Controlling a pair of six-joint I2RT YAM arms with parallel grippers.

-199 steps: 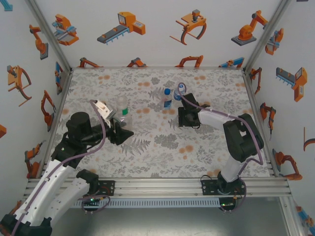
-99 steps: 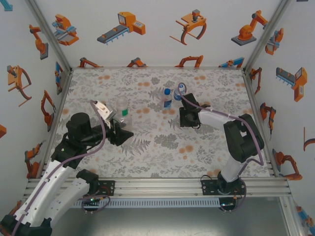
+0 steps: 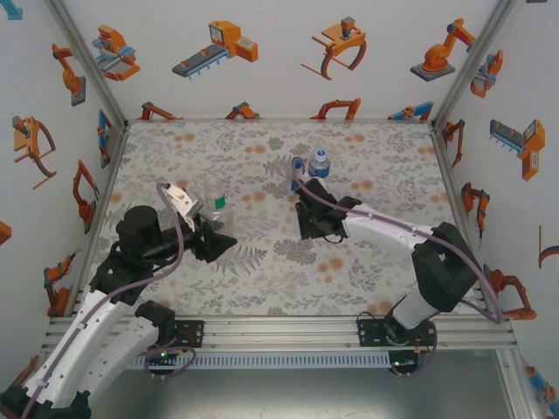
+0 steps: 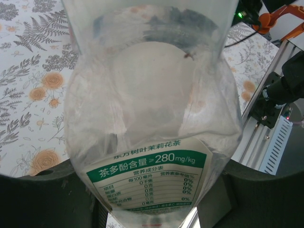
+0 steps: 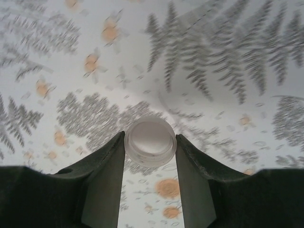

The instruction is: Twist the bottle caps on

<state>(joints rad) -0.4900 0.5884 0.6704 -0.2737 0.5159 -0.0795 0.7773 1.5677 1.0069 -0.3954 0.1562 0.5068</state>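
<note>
Left tool [image 4: 152,202] closed about halfway on bottle [image 4: 152,109], clear plastic, white-and-green label; dark fingers [image 4: 42,199] pressed in at either side of the label end. Long axis of bottle running up the wrist picture, away from the fingers, label print upright to the lens; upper end cut off by frame edge, a pale round disc seen through the plastic, neck or base not to be told. From above, same bottle at left-centre of table [image 3: 262,288], rising out of the tool, tilt hard to judge, lower part masked by tool. Right tool [image 5: 150,142] pinched on white cap [image 5: 150,138], one finger on each side wall; round face toward lens, axis in line with tool, open or closed side uncertain. Floral table behind it blurred. Beyond right tool, far-centre: farther blue-labelled bottle [image 3: 320,163] and nearer blue-labelled bottle [image 3: 297,173], upright, close together, the nearer partly crossed by arm cable. Blue at their tops, too small to read. Held bottle and white cap well apart.
</note>
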